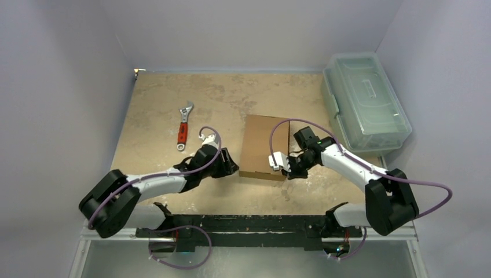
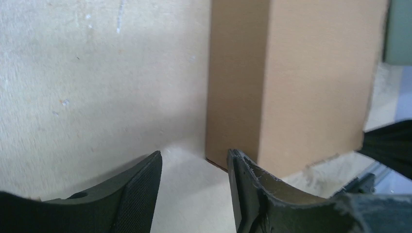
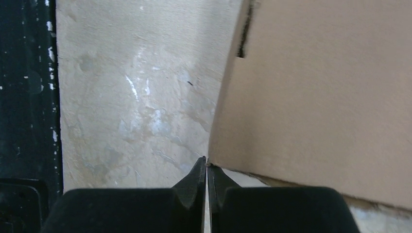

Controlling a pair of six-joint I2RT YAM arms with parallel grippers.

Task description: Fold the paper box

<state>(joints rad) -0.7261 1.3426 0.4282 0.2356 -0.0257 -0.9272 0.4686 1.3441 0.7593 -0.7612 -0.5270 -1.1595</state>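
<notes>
The paper box (image 1: 263, 147) lies flat and brown near the middle of the table. My left gripper (image 1: 231, 168) stands open on the table just left of the box's near left corner, and the box (image 2: 311, 82) rises right behind its fingertips (image 2: 194, 160), with nothing between them. My right gripper (image 1: 284, 165) is at the box's near right corner. In the right wrist view its tips (image 3: 207, 162) are shut, at the very corner of a flat cardboard panel (image 3: 330, 97).
A red-handled adjustable wrench (image 1: 183, 126) lies at the left of the table. A translucent pale-green lidded bin (image 1: 365, 101) stands at the back right. The black arm-mount rail (image 1: 243, 226) runs along the near edge. Grey walls enclose the table.
</notes>
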